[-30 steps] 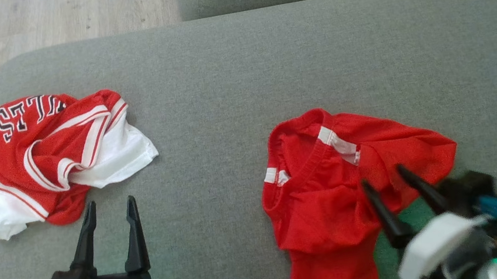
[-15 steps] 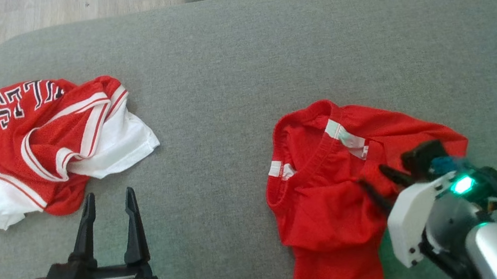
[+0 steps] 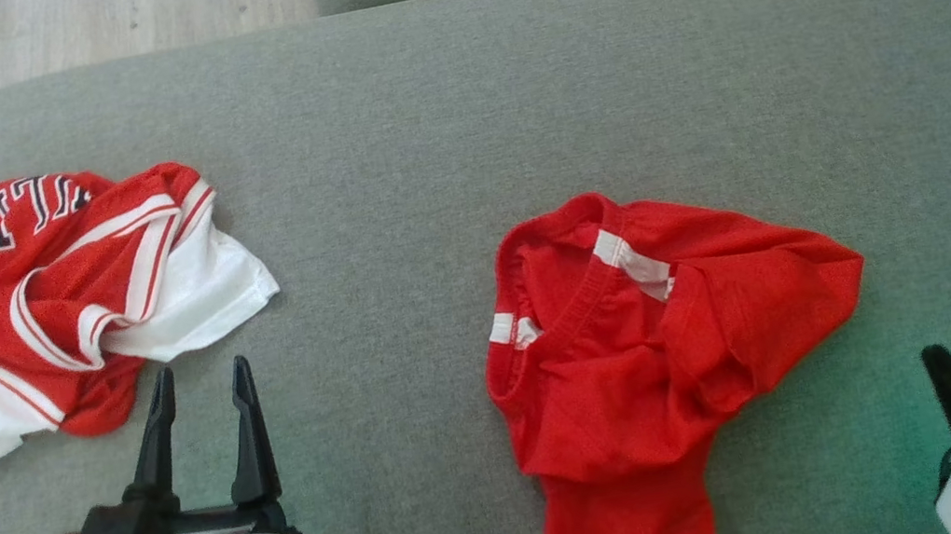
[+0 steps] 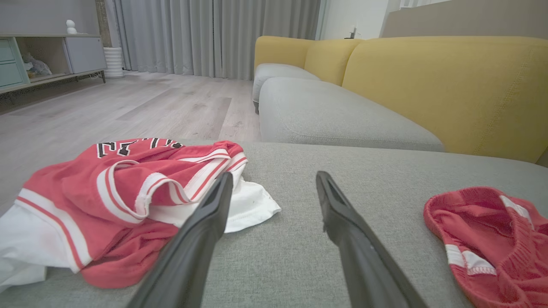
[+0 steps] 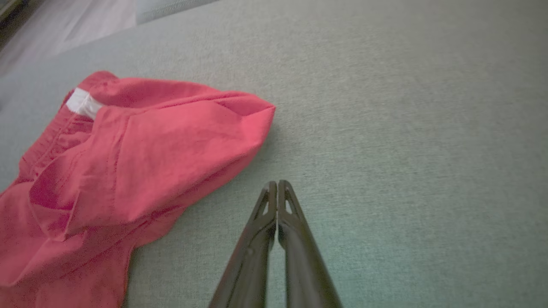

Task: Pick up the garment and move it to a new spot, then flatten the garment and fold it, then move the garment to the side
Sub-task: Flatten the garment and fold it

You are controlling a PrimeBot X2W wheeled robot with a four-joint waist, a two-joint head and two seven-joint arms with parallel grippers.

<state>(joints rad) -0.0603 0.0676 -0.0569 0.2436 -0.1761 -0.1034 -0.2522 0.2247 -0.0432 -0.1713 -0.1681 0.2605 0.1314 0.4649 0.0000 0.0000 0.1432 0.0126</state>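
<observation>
A crumpled red garment (image 3: 638,346) with white waistband tabs lies on the grey cushion right of centre; it is also at the left of the right wrist view (image 5: 150,158) and the right edge of the left wrist view (image 4: 492,239). My right gripper (image 3: 930,354) sits at the lower right, off the cloth's right edge, its fingers pressed together (image 5: 277,183) over bare cushion with nothing between them. My left gripper (image 3: 200,376) stands open at the lower left, empty (image 4: 274,177), pointing at the gap between the two garments.
A red-and-white lettered jersey (image 3: 55,292) lies bunched at the cushion's left end (image 4: 120,192). The grey cushion (image 3: 506,93) stretches bare behind and to the right. Wood floor (image 3: 72,26) lies beyond its rounded left corner. A yellow sofa back (image 4: 449,85) stands behind.
My right gripper was open over the red garment's lower right fold; it has pulled back to the lower right and shut empty. The garment stays put. The head camera shifted slightly.
</observation>
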